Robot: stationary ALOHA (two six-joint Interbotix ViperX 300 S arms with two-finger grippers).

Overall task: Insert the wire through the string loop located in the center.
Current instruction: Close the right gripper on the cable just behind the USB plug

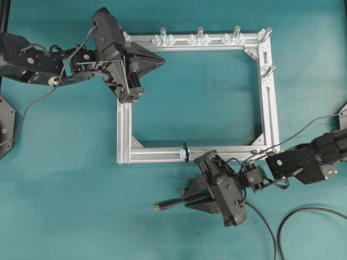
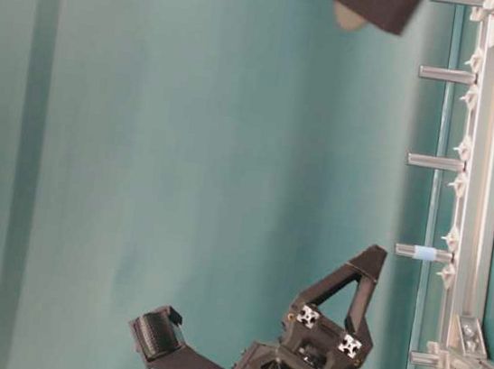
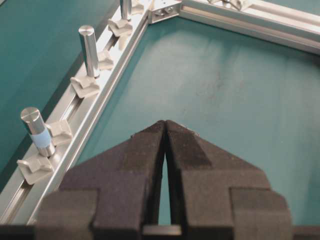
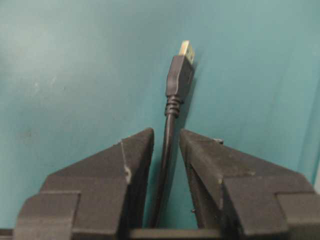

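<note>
Wire (image 4: pixel 169 131) is seen running between the jaws of the right gripper (image 1: pixel 191 197), plug end sticking out past the tips; in the right wrist view a sliver of teal shows on each side of the cable, so whether it is pinched or just straddled cannot be told, and the jaws stand approx. half apart. Left gripper (image 3: pixel 165 131) is clenched on nothing, pads (image 3: pixel 142 152) meeting at the tips, hovering over the top-left corner of the silver frame (image 1: pixel 268 97).

String loop (image 1: pixel 186 152) sits on the frame's near bar, just beside a pale blue mark, a bit left of the bar's middle in the overhead view. Plug lies on the table below that bar, well apart from the loop and pointing left, i.e. along the bar, not toward the loop.

Step in hand, as judged: securing the wire near the plug before threading. To do it well, the cable should be gripped close behind the plug so little free length droops, jaws fully closed before lifting. Plug should then be turned to face the loop and fed tip first, slowly, w/o snagging the bar. Left gripper could be brought over to steady the loop or take the plug on the far side.

Wire: thin, black, round, w/ ribbed strain relief, small rectangular black plug and yellowish metal tip. Loop: tiny, black, thin, approx. as wide as the bar
</note>
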